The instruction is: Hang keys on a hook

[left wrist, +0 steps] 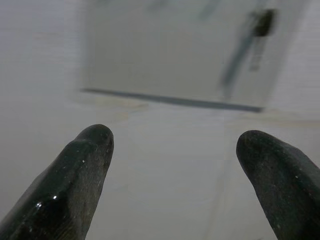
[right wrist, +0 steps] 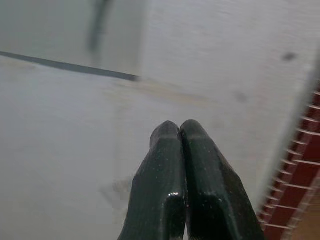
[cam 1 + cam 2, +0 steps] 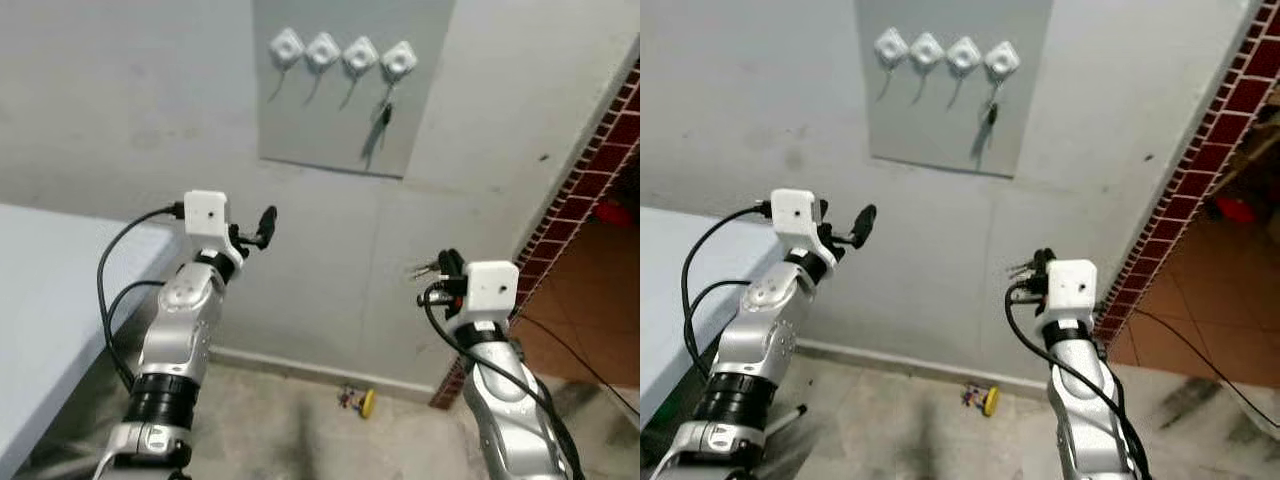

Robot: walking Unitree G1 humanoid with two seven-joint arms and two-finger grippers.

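home entryway | wall key hooks (image 3: 343,55) | tiled doorway (image 3: 585,190)

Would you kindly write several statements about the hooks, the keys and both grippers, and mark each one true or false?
1. Four white hooks sit in a row on the grey panel. True.
2. The keys hang from the leftmost hook. False: they hang from the rightmost hook.
3. The left gripper is shut. False: its fingers stand wide apart.
4. The right gripper has its fingers pressed together. True.
5. A small yellow object lies on the floor by the wall. True.
6. The red brick column stands on the robot's left. False: it is on its right.
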